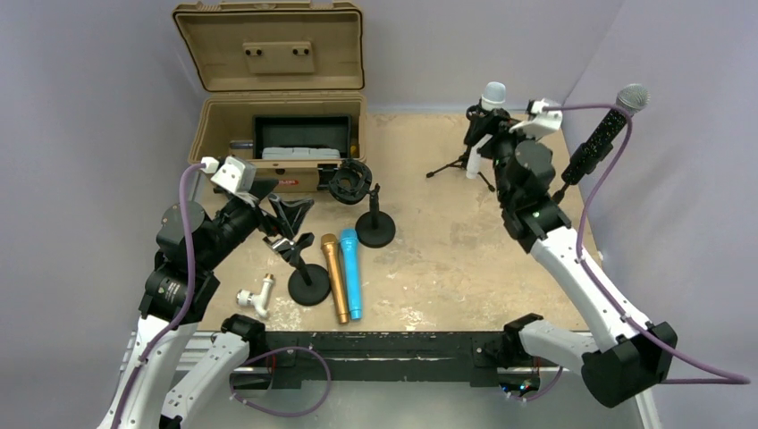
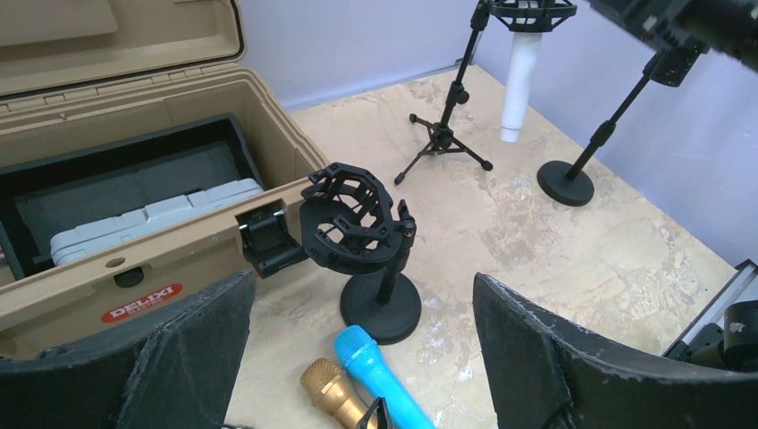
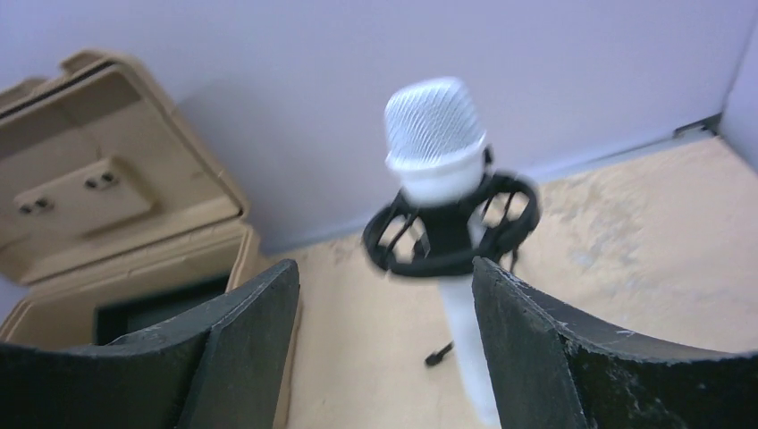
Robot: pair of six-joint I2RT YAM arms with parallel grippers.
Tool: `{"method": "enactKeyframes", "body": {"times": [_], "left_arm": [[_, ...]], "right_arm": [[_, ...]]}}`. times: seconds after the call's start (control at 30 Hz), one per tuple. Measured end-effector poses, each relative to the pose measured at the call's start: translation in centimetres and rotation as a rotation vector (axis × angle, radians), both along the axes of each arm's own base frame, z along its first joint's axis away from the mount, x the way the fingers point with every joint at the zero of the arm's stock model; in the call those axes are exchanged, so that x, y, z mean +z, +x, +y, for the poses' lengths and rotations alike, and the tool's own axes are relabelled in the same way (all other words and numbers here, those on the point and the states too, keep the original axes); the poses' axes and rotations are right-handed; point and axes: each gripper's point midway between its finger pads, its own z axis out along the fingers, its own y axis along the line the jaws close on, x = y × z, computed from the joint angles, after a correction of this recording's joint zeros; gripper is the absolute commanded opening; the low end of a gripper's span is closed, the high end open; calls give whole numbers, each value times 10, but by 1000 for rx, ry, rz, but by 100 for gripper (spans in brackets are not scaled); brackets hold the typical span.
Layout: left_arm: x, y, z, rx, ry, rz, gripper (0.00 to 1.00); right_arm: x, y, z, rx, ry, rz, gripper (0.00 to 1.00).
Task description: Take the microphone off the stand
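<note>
A white microphone (image 1: 492, 96) stands upright in a black shock mount on a tripod stand (image 1: 460, 165) at the back right. In the right wrist view the microphone (image 3: 435, 143) and its mount (image 3: 447, 237) sit just ahead of my fingers, a little blurred. My right gripper (image 1: 490, 132) is open and empty, close to the mount; the wrist view shows the gripper (image 3: 384, 349) with nothing between its jaws. My left gripper (image 1: 288, 210) is open and empty over the left of the table, also seen in its own view (image 2: 362, 357).
A black microphone (image 1: 599, 134) with a silver grille sits on a round-base stand at the far right. An empty shock-mount stand (image 1: 353, 183), a clip stand (image 1: 308, 284), gold (image 1: 335, 277) and blue (image 1: 350, 273) microphones and a white fitting (image 1: 255, 295) lie centre-left. An open tan case (image 1: 277, 107) stands behind.
</note>
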Motion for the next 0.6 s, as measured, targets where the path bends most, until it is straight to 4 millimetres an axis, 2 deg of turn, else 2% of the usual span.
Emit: {"method": "enactKeyframes", "body": {"times": [0.1,0.3,0.47,0.6], "left_arm": [[1,-1,0,0,0,-2,89],[1,-1,0,-1,-1,-3,89],[1,-1,-1,-7,-1,-3,89],[1,-2,-1,-8,-2,-4,89]], "right_arm": [[17,17,-19,-53,-15,1,70],[22,32,-46,-124,-63,53,71],[43,52,-48,-132,-100,59,71],[46,68,-39,-96,-131,82,71]]}}
